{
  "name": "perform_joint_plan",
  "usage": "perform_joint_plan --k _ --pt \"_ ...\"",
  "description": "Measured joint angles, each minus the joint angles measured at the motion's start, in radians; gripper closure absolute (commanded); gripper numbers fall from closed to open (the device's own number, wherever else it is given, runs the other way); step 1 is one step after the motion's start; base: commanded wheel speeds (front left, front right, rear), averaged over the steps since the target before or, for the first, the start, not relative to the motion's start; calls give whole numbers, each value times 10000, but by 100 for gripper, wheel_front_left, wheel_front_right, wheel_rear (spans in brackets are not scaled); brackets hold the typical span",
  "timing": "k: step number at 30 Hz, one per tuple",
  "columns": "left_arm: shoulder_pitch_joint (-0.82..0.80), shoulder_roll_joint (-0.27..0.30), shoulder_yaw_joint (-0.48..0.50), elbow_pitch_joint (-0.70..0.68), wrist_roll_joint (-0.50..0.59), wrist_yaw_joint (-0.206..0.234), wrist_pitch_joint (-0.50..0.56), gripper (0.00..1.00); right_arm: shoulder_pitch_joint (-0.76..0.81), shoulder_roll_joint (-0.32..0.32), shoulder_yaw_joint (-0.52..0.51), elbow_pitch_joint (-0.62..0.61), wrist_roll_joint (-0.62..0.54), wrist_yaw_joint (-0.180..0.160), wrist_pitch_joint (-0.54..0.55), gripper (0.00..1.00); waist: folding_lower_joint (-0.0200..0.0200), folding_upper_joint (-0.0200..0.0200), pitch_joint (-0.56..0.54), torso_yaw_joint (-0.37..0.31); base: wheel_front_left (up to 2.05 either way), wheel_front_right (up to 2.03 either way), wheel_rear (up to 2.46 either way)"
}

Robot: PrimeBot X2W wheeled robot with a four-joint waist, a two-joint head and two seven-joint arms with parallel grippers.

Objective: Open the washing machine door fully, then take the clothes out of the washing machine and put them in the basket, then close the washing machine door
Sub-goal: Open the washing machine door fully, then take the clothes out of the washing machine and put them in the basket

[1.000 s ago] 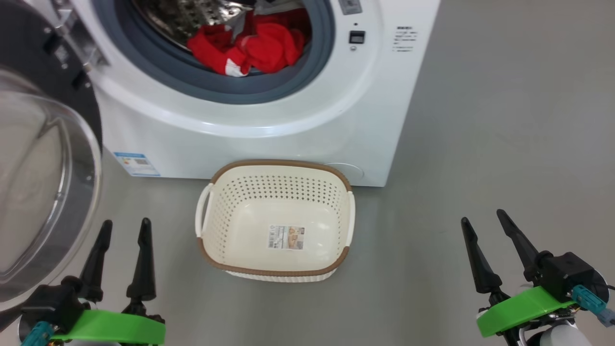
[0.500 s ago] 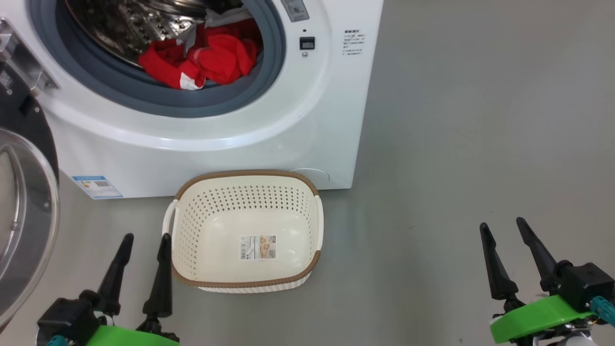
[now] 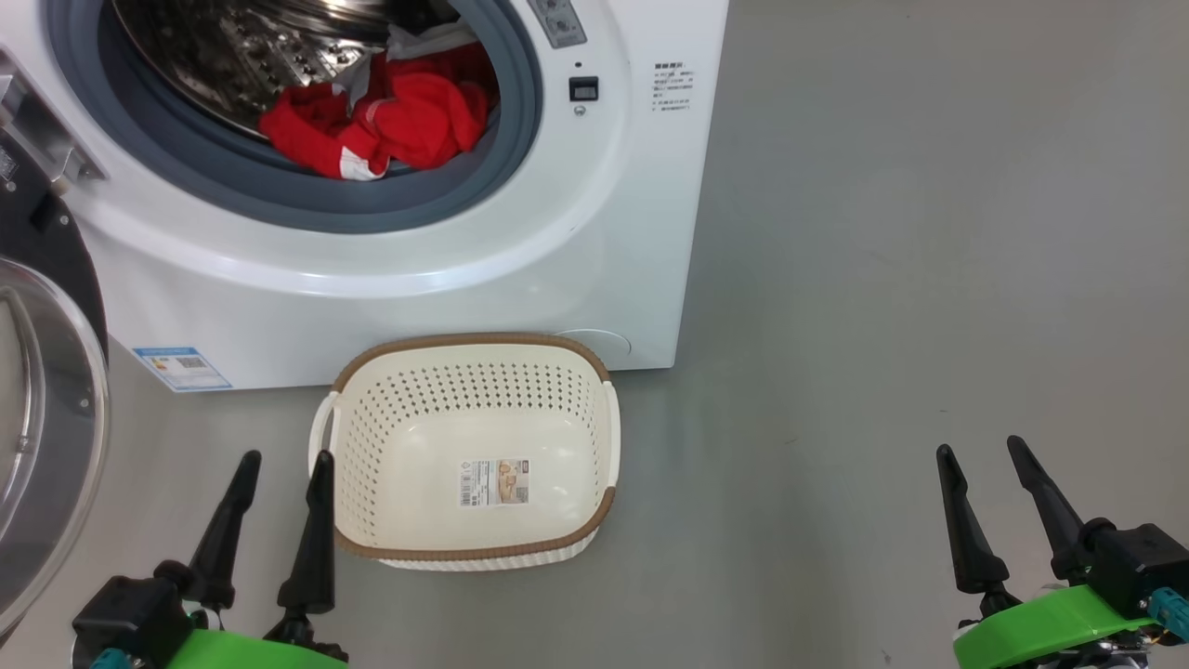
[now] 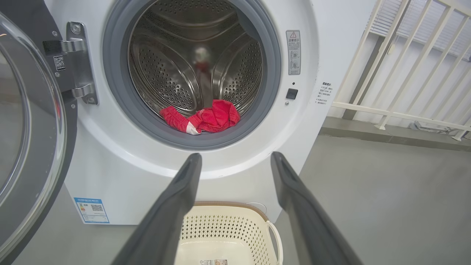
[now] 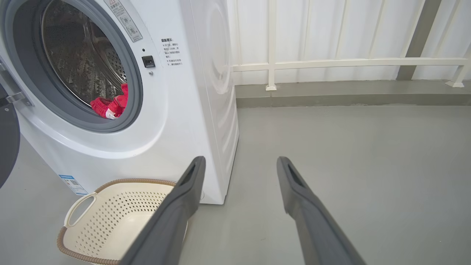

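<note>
Head view: washing machine door [image 3: 46,446] open, clothes [image 3: 381,125] in the drum [image 3: 232,56].
Your left tool [image 3: 286,457], beside the basket [image 3: 464,340], and right tool [image 3: 980,446] gape.

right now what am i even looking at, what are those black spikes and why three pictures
This is a wheeled robot with two arms. The black spikes are the fingers of its left gripper and right gripper, both open, holding nothing. One picture comes from a camera on its head, looking down; the other two come from a camera on each wrist, looking along that gripper's fingers. Before it stands a white washing machine, its door swung open to the left. Red clothes lie inside it. A cream basket, no clothes in it, sits on the grey floor in front.
</note>
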Motion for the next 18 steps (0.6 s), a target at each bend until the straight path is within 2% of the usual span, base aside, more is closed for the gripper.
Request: perform_joint_plan --k 11,18 --pt "-2 10 -77 -81 10 0 0 0 0 25 -21 -19 0 0 0 0 0 0 25 122 5 -7 2" --pt "-4 105 -151 -132 19 0 0 0 -1 31 -19 -29 0 0 0 0 1 0 69 123 77 -78 1"
